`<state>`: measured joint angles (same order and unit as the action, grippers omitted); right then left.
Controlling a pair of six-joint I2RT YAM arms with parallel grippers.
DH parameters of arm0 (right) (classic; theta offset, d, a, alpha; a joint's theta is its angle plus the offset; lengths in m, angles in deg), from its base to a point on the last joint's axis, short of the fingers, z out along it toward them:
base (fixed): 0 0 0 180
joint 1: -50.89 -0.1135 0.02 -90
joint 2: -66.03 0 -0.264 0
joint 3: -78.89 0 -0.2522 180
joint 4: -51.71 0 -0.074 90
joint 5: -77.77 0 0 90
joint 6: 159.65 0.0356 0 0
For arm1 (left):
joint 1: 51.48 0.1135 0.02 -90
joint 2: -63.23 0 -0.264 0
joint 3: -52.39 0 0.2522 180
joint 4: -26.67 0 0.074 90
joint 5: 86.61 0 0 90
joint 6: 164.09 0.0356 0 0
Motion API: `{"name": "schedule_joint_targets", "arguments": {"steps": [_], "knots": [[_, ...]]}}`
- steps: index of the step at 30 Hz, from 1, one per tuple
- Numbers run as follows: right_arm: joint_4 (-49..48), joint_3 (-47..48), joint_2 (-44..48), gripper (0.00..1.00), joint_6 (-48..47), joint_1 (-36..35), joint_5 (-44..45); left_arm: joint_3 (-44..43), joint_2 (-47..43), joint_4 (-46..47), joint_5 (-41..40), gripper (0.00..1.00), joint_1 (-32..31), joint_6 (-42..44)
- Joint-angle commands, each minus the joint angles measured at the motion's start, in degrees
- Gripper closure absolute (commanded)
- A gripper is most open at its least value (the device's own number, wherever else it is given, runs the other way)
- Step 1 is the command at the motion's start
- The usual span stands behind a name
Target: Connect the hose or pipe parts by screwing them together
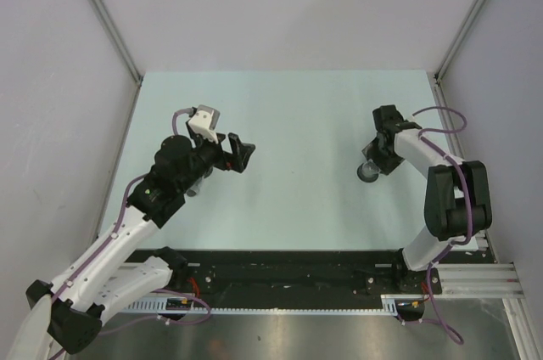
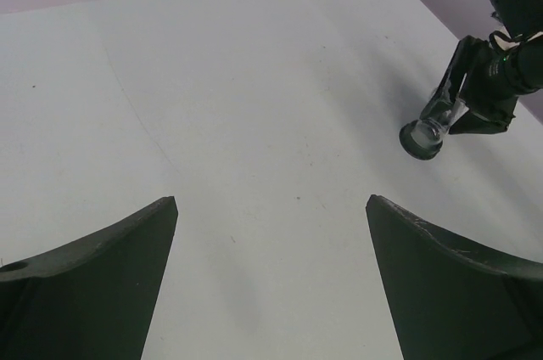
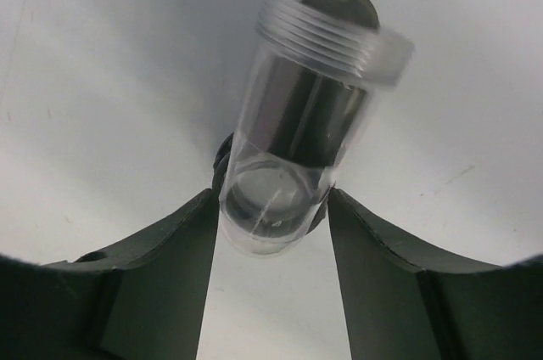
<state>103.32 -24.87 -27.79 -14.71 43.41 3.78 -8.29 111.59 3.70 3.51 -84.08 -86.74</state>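
Pale blue-green table point(image 1: 288, 114), matte and faintly scuffed, with a black strip point(image 1: 288, 268) along its near edge. At right, a clear threaded fitting point(image 1: 367, 171) stands tilted, its dark lower end at the surface. At left, a small grey piece point(image 1: 193, 185) shows partly from under the left arm point(image 1: 127, 233); its kind cannot be told.

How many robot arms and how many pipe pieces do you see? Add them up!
White-and-black robot arms: 2 (left arm, right arm)
Clear threaded plastic pipe piece: 1 clearly showing, pinched in the right end effector
Total: 3
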Motion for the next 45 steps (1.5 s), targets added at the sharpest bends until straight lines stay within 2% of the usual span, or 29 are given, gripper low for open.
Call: {"name": "schedule_joint_targets", "arguments": {"steps": [1,7,13,17,18,21,25,35,45], "knots": [[-3.9,0.8,-1.0,0.43,-10.3,-4.3,-4.7,-0.6,-0.2,1.0,-2.9,0.01,0.4,-0.6],[-8.1,0.8,0.3,0.43,-24.8,-15.2,-8.1,-0.2,0.4,0.5,-6.4,0.02,0.4,-0.5],[-8.3,0.8,1.0,0.43,-32.3,-23.6,-7.3,0.3,0.8,-0.5,-13.5,0.02,-1.1,0.3],[-4.5,0.8,4.3,0.37,-25.8,-22.0,-1.0,0.2,1.5,-1.0,-15.4,0.02,-1.5,0.4],[-2.9,0.8,5.0,0.29,-21.8,-20.7,-0.1,0.2,1.6,-1.0,-15.8,0.02,-1.6,0.5],[0.7,0.8,8.1,0.13,-14.1,-16.5,4.5,0.4,2.1,-0.9,-18.0,0.02,-1.8,1.2],[2.8,0.8,10.8,0.00,-7.7,-12.1,9.0,0.4,3.1,-0.9,-19.3,0.02,-1.9,1.8],[1.0,0.8,9.7,0.00,3.8,-7.2,8.9,0.7,4.8,-1.1,-23.7,0.01,-3.6,3.9],[-4.1,0.7,2.0,0.02,7.1,-5.7,5.7,-0.9,5.2,-2.1,-22.2,0.02,-3.6,3.0]]}}
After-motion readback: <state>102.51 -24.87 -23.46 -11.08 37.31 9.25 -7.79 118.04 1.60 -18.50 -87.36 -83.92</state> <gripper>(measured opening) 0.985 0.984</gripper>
